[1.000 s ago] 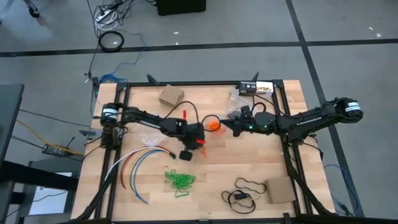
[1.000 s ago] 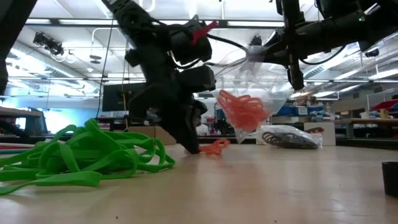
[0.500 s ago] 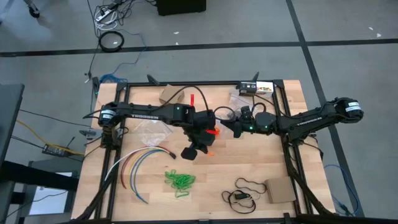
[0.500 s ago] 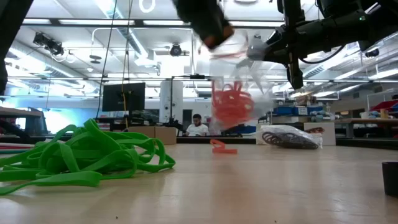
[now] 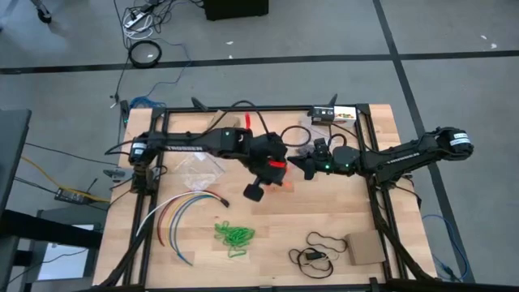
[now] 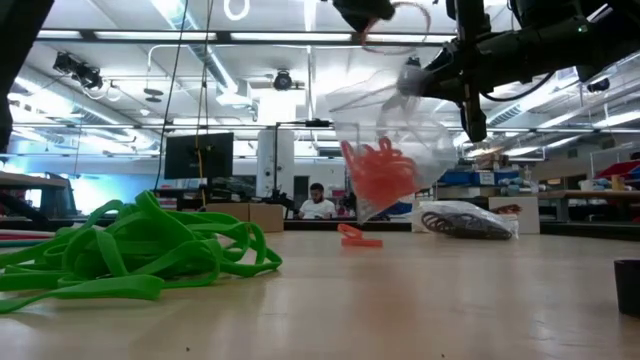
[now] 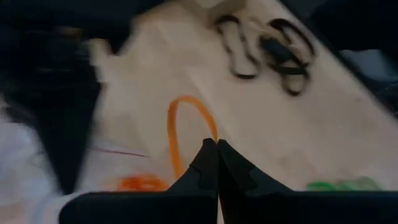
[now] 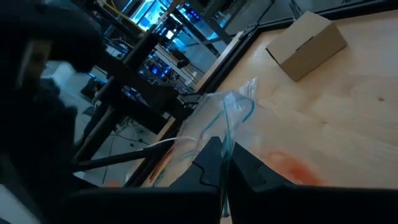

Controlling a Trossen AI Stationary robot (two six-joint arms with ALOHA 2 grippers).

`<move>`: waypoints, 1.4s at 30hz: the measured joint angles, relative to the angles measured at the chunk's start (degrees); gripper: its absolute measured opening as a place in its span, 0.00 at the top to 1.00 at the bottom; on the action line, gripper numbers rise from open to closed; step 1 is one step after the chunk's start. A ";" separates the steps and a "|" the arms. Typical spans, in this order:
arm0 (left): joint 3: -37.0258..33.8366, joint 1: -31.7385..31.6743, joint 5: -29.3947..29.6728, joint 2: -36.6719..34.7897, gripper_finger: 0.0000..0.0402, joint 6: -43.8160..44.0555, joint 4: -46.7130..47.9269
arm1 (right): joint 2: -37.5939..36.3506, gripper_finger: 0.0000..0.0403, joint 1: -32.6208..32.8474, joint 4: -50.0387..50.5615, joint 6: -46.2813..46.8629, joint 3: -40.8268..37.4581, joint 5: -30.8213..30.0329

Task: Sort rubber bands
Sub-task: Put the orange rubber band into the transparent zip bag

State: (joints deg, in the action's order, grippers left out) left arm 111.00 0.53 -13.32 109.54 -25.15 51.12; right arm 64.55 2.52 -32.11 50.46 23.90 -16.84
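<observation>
Change since a second ago: my left gripper, then low at the table beside a stray orange band, has risen and swung toward the middle, and it now carries one orange rubber band pinched between fingers pressed together; the loop hangs from the tips above the board. My right gripper has not shifted; its fingers remain closed on the top edge of a clear plastic bag, held up off the table. Container, item one: that bag, holding a bunch of orange bands gathered in its lower part. Container, item two: a second clear bag lying on the table farther back, with dark bands inside. Loose stock on the surface: a heap of bright green bands toward the near edge, well apart from both grippers; one orange band lying flat under the hanging bag. Other items on the wooden table: a fan of long coloured cables on the left side, a black cord loop near the right front, a cardboard box just beside it, another flat clear bag under my left arm. Room: grey floor with dark seams, a workshop with ceiling lights, monitors and a seated person far behind the table.
</observation>
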 joint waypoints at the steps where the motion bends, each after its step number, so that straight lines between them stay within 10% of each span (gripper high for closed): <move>1: -0.02 -0.49 0.72 0.31 1.00 -0.29 -0.95 | 0.01 0.99 0.00 -0.03 0.02 0.00 -0.02; 24: -0.59 -8.00 13.89 4.56 0.99 2.95 6.92 | 0.00 0.99 0.11 -1.65 0.01 0.00 0.51; 33: -0.59 -5.59 7.21 4.21 0.77 3.80 4.82 | 0.01 0.99 0.11 -1.69 -0.55 0.00 0.50; 42: 6.88 -5.42 17.89 4.04 0.57 7.49 9.14 | 0.01 0.99 0.11 -1.69 -0.57 0.00 0.48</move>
State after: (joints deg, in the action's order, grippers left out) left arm 117.88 -4.89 4.57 113.58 -17.65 60.26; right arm 64.55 2.63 -33.80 49.89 23.90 -16.36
